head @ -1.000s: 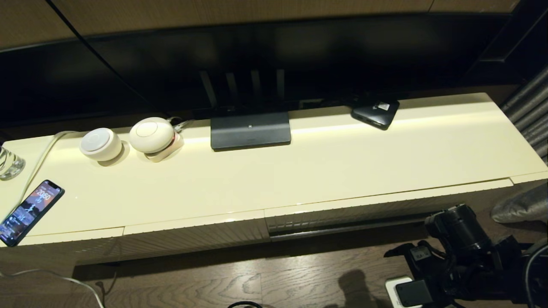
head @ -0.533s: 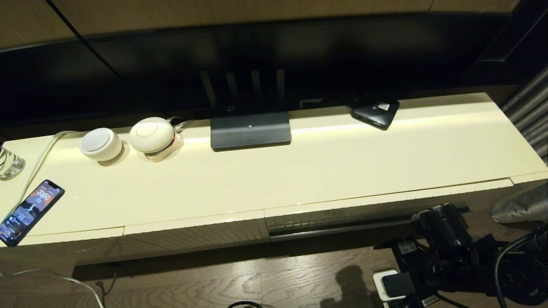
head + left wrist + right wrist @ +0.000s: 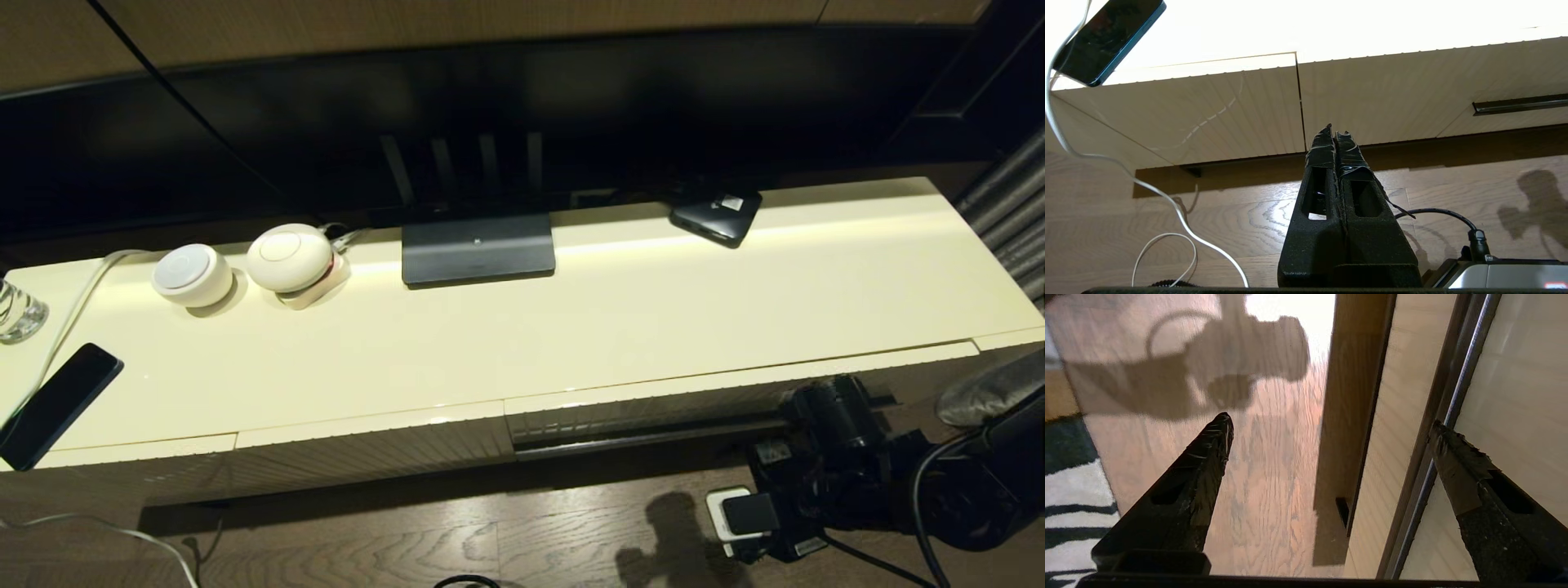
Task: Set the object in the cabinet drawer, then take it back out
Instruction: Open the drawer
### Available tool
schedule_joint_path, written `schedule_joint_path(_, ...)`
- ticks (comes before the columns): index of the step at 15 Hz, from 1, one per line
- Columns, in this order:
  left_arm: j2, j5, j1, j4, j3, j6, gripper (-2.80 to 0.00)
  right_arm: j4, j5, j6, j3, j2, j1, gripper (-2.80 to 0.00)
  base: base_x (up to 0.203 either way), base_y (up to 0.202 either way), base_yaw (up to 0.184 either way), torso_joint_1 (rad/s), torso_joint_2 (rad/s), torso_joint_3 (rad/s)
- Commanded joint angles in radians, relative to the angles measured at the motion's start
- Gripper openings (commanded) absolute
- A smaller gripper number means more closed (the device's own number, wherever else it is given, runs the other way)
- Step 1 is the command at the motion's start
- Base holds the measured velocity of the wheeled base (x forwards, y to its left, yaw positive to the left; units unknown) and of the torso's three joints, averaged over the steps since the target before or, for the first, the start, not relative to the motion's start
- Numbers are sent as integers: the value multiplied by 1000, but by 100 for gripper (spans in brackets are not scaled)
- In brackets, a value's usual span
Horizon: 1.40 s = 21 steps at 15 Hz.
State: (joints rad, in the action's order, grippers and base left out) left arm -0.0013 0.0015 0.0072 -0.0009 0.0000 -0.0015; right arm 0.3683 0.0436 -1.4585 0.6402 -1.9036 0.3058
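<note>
Two white round speakers [image 3: 192,275], one phone [image 3: 57,404], one glass [image 3: 18,310], one black box [image 3: 717,214].

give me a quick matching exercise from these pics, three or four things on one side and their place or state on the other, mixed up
Things:
1. phone
2. small black box
3. left gripper
4. right gripper

Place or state:
A. fingers spread wide, by the drawer front's dark strip
B. far left of the cabinet top, screen dark
C. fingers pressed together, low before the cabinet front
D. back of the cabinet top, right of the stand

Pairs: 1-B, 2-D, 3-C, 4-A
</note>
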Motion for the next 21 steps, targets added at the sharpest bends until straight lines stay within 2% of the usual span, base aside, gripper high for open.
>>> schedule_joint_path(1,1,0,0,-1,3,0,-280,3,-2,-8,28,-33,-18,0,0,0,0,0,0,0)
schedule_joint_path(7,1,0,0,-1,3,0,-280,3,-7,-6,73,-83,-47,0,0,0,0,0,0,0)
schedule_joint_path(12,1,0,0,1,3,0,-280,58,-7,-5,96,-130,-71,0,0,0,0,0,0,0)
schedule_joint_path(21,1,0,0,-1,3,0,-280,110,-7,1,161,-190,-73,0,0,0,0,0,0,0)
